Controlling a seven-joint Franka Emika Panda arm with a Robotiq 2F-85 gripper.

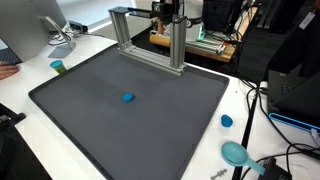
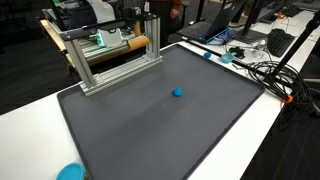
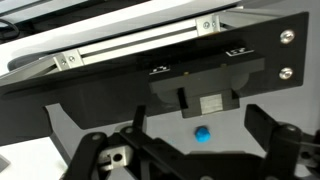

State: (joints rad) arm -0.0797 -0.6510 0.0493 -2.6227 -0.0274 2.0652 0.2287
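Observation:
A small blue ball-like object [image 1: 127,97] lies near the middle of a dark grey mat [image 1: 90,120]; it also shows in an exterior view [image 2: 178,92]. In the wrist view it [image 3: 203,133] lies on the mat far below, between my fingers in the picture. My gripper [image 3: 180,150] is open and empty, held high near the top of an aluminium frame [image 1: 150,45]. My gripper is out of sight in both exterior views [image 1: 166,12] [image 2: 150,14].
The aluminium frame [image 2: 115,55] stands at the mat's back edge. A green cup [image 1: 58,67], a blue rounded lump [image 1: 226,121] and a teal scoop [image 1: 236,152] lie on the white table around the mat. Cables [image 2: 270,75] and a monitor [image 1: 30,30] stand at the sides.

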